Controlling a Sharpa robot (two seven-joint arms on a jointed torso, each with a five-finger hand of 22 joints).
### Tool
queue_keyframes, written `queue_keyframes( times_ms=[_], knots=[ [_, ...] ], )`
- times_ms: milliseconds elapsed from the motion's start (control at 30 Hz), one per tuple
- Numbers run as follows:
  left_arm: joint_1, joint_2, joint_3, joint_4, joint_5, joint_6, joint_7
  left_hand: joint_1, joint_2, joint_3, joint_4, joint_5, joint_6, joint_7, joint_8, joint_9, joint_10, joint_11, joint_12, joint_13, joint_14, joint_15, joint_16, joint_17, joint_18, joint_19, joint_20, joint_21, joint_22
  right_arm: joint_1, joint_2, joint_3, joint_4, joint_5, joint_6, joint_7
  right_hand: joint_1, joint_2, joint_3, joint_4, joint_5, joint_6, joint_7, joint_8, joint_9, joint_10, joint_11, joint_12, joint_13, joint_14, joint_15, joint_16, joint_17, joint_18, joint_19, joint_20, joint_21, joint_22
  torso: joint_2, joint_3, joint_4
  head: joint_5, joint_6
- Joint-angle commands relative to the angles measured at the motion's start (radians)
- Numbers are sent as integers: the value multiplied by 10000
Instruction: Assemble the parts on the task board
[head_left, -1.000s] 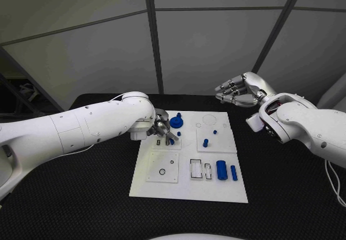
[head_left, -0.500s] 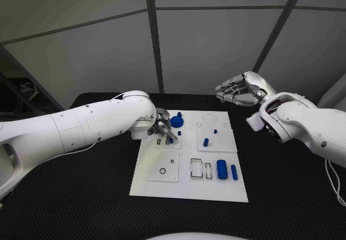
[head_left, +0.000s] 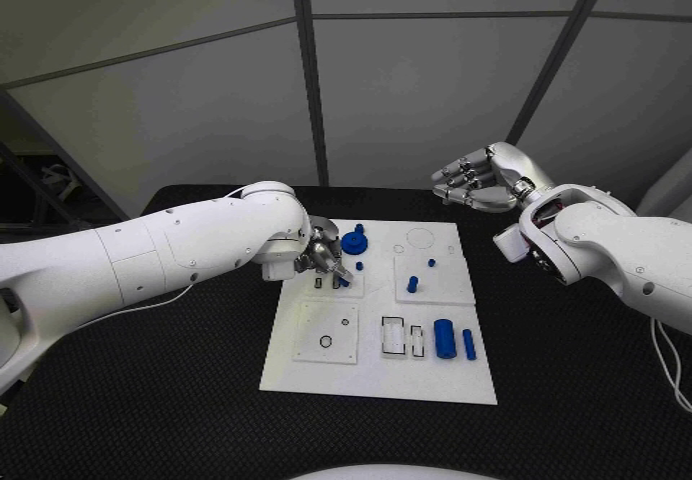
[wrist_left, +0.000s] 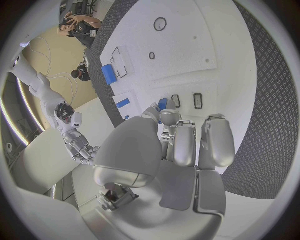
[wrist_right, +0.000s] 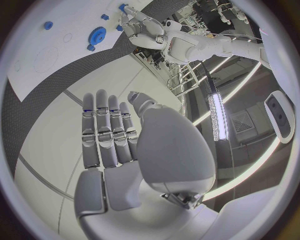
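Part (wrist_left: 163, 104) pinched in left hand (head_left: 320, 255) over task board (head_left: 378, 385).

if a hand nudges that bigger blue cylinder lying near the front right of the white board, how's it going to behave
The blue cylinder lies on its side on the flat task board, so it would probably roll rather than slide. It looks like smooth, solid plastic: likely stiff, light and a bit slippery. A thinner blue pin beside it might get bumped.

Black textured bench (head_left: 144, 400) across the lower frame, pale grey panelled wall (head_left: 418, 90) behind, dark seams (head_left: 306, 90) dividing the panels, even light
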Motion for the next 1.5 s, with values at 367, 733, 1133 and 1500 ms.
queue_keyframes(
  times_ms=[367,733,1133,1500],
  knots=[
    [-8,-594,-2,513,1570,-1318,207,-1768,-1436,4555,-2217,1481,34,-33,649,742,221,14,-64,-137,390,-50,4,40,74,-33,-7,-44,130,20,31,7,-39,21,-9,23,-47,-25,-3,-76,95,-12,96,-68,-10,33,73,-62,-28,28,25,-63,-29,98,14,30,-88,-26,-1,2,19,46,-4],
    [-73,-1273,-16,1283,1521,-2585,308,-2357,-1649,5143,-2609,2245,183,-120,915,989,492,-68,98,20,399,-113,12,54,39,59,-64,68,344,19,53,6,-95,21,8,26,-47,-25,-3,-76,95,-12,96,-68,-10,33,73,-62,-28,28,25,-63,-29,98,14,30,-88,-26,-3,11,-1,147,-20],
    [-415,-1506,-25,1752,-235,-3423,229,-2679,-1731,5519,-2815,2401,214,-176,1107,1122,660,-126,300,201,403,-166,16,65,-9,186,-118,233,613,18,60,5,-131,21,11,33,-58,-27,-5,-74,111,-15,99,-73,-10,33,75,-67,-37,32,28,-78,-39,97,16,33,-100,-33,0,6,-6,230,-46],
    [-633,-1377,-30,1733,-773,-3549,124,-2846,-1705,5726,-2895,2505,187,-192,1216,1195,653,-144,249,99,404,-190,17,70,-23,225,-144,285,698,18,62,5,-141,-33,22,41,-58,-27,-5,-74,111,-15,99,-73,-10,33,75,-67,-37,32,28,-78,-39,97,16,33,-100,-33,12,-3,-24,251,-55]
  ],
)
